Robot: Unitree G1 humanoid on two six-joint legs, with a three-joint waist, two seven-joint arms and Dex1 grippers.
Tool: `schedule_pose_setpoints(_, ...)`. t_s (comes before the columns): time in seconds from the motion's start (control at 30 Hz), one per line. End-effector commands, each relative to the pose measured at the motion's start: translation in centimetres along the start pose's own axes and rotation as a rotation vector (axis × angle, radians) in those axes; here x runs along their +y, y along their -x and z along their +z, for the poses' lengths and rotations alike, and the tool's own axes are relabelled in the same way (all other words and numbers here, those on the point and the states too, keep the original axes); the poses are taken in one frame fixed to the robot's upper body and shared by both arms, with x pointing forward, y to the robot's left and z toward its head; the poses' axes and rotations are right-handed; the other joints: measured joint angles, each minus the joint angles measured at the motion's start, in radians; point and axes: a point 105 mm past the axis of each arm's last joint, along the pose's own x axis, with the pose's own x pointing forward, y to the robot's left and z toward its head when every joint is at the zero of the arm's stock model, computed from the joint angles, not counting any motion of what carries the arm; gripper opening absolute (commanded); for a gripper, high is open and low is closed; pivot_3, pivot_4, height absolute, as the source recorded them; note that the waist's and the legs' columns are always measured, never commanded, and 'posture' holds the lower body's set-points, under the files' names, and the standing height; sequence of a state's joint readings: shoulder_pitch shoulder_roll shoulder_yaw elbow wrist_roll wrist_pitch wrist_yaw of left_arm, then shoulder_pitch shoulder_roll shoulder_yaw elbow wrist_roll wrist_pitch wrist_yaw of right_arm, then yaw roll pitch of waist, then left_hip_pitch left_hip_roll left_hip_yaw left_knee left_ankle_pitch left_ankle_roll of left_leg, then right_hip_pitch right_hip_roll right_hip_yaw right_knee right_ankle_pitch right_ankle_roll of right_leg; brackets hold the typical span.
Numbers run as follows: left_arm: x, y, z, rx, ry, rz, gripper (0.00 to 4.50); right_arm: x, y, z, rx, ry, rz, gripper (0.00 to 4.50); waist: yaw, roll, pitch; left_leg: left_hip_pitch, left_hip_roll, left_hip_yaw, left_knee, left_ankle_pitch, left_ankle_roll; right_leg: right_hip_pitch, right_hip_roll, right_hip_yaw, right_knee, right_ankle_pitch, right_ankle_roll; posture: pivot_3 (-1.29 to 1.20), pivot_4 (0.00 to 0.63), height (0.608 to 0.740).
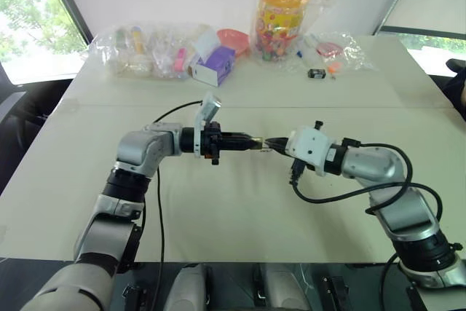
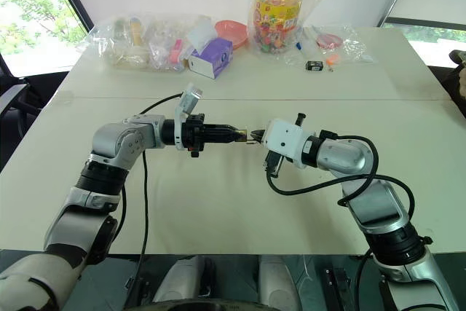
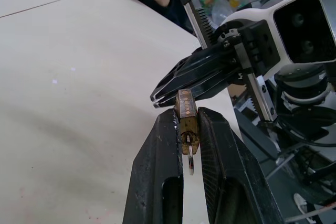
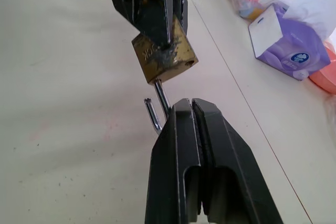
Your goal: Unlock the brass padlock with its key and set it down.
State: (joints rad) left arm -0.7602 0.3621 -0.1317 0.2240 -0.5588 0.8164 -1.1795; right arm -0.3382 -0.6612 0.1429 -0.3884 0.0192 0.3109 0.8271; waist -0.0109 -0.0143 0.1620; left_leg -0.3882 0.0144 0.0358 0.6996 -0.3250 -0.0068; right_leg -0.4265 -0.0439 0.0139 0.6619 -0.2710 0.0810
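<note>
Head views show you both hands meeting tip to tip above the tabletop (image 1: 240,202), the left hand (image 1: 251,140) reaching across toward the right hand (image 1: 275,143). Left wrist view shows your left hand pinching the brass padlock (image 3: 186,120) between its fingers, body clamped, the right hand's tips just past it. Right wrist view shows your right hand (image 4: 192,109) pressed together beside the silvery shackle (image 4: 159,104), which sticks out of the lock body with one end free.
</note>
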Motion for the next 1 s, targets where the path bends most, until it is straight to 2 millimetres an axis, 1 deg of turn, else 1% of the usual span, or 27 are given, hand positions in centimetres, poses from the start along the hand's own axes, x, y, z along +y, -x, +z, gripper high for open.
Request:
schedule_pose_setpoints(0.03, -1.0, 0.0, 2.1, -0.038, -0.077, -0.039, 0.0, -0.1, 0.1, 0.7, -0.026, 0.036, 0.01, 0.02, 0.0, 0.0, 0.0, 0.0, 0.0, 0.0, 0.0, 0.0, 0.0, 0.0, 0.0, 0.0, 0.0, 0.0, 0.0, 0.0, 0.15, 0.735)
schedule_pose_setpoints(0.17, -0.7, -0.1, 1.9, -0.036, -0.082, -0.028, 0.0, -0.2, 0.5, 0.4, -0.009, 0.044, 0.009, 0.02, 0.0, 0.0, 0.0, 0.0, 0.0, 0.0, 0.0, 0.0, 0.0, 0.0, 0.0, 0.0, 0.0, 0.0, 0.0, 0.0, 0.15, 0.735)
schedule_pose_setpoints(0.27, -0.3, -0.3, 1.1, -0.013, -0.094, -0.003, 0.0, -0.7, 1.8, -0.9, 0.066, 0.069, -0.024, 0.02, 0.004, 0.0, 0.0, 0.0, 0.0, 0.0, 0.0, 0.0, 0.0, 0.0, 0.0, 0.0, 0.0, 0.0, 0.0, 0.0, 0.15, 0.735)
schedule_pose_setpoints(0.37, 0.5, -0.9, -0.1, 0.001, -0.084, 0.037, 0.0, -1.0, 3.8, -1.9, 0.136, 0.069, -0.079, 0.02, 0.007, 0.0, 0.0, -0.001, 0.0, 0.0, 0.0, 0.0, 0.0, 0.0, 0.0, 0.0, -0.001, 0.0, 0.0, 0.0, 0.15, 0.735)
schedule_pose_setpoints(0.5, 1.8, -1.9, -1.5, -0.001, -0.047, 0.091, 0.0, -1.0, 5.8, -1.4, 0.167, 0.048, -0.158, 0.02, 0.012, 0.0, 0.0, -0.001, 0.0, 0.0, 0.0, 0.0, 0.0, 0.0, 0.0, 0.0, -0.001, 0.0, 0.0, 0.0, 0.15, 0.735)
schedule_pose_setpoints(0.6, 2.3, -3.4, -2.5, -0.004, 0.003, 0.101, 0.0, -0.4, 6.8, -0.8, 0.184, 0.025, -0.2, 0.02, 0.013, 0.0, 0.0, -0.001, 0.0, 0.0, 0.0, 0.0, 0.0, 0.0, 0.0, 0.0, -0.001, 0.0, 0.0, 0.0, 0.15, 0.735)
schedule_pose_setpoints(0.7, 3.0, -5.0, -3.2, -0.021, 0.059, 0.13, 0.0, 0.2, 7.2, -0.4, 0.194, 0.011, -0.22, 0.02, 0.019, 0.0, 0.0, -0.001, 0.0, 0.0, 0.0, 0.0, 0.0, 0.0, 0.001, 0.0, -0.001, 0.0, 0.0, 0.0, 0.15, 0.735)
schedule_pose_setpoints(0.77, 3.7, -6.2, -3.5, -0.041, 0.102, 0.169, 0.0, 0.5, 7.2, -0.1, 0.194, -0.007, -0.238, 0.02, 0.022, 0.0, 0.0, -0.001, -0.001, 0.0, 0.0, 0.0, 0.0, 0.0, 0.001, 0.0, -0.001, 0.0, 0.0, 0.0, 0.15, 0.735)
schedule_pose_setpoints(0.83, 4.1, -7.2, -3.7, -0.055, 0.141, 0.175, 0.0, 0.6, 7.1, 0.1, 0.194, -0.016, -0.253, 0.02, 0.023, 0.0, 0.0, -0.001, -0.001, 0.0, 0.0, 0.0, 0.0, 0.0, 0.001, 0.0, -0.001, 0.0, 0.0, 0.0, 0.15, 0.735)
schedule_pose_setpoints(0.93, 4.7, -8.2, -4.0, -0.069, 0.195, 0.201, 0.0, 0.7, 7.0, 0.4, 0.191, -0.028, -0.268, 0.02, 0.023, -0.001, 0.001, -0.001, -0.002, -0.001, 0.0, 0.0, 0.0, 0.0, 0.001, 0.0, -0.001, 0.0, 0.0, 0.0, 0.15, 0.735)
schedule_pose_setpoints(1.0, 5.2, -8.8, -4.6, -0.062, 0.218, 0.229, 0.0, 0.8, 6.9, 0.5, 0.192, -0.032, -0.27, 0.02, 0.021, -0.001, 0.001, -0.001, -0.003, -0.001, 0.0, 0.0, 0.0, 0.0, 0.001, -0.001, -0.001, 0.0, 0.0, 0.0, 0.15, 0.735)
